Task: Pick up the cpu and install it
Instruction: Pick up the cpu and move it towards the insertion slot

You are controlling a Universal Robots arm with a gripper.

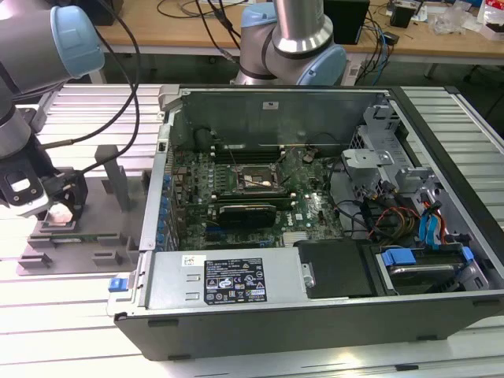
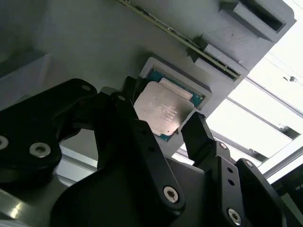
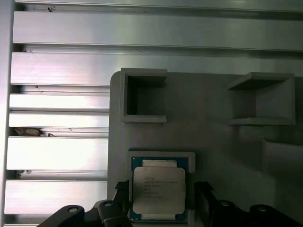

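The cpu [image 2: 161, 111] [image 3: 158, 190], a small square chip with a silvery top plate, lies flat in a raised pocket of the grey fixture tray [image 1: 75, 256] [image 3: 213, 142]. My gripper [image 1: 61, 206] [image 2: 163, 116] [image 3: 161, 191] hangs directly over it, open. One black finger [image 2: 127, 97] stands on one side of the chip and the other finger [image 2: 196, 130] on the opposite side. A small gap shows on each side. In the exterior view the tray sits at the exterior view's left, outside the case. The motherboard socket [image 1: 256, 179] lies open inside the case.
The open computer case [image 1: 315, 315] takes up the middle and the exterior view's right, with cables, drive bays and a power supply [image 1: 228, 279]. Upright grey blocks [image 1: 110, 169] [image 3: 142, 97] rise from the tray near the gripper. The table is ribbed aluminium [image 3: 57, 66].
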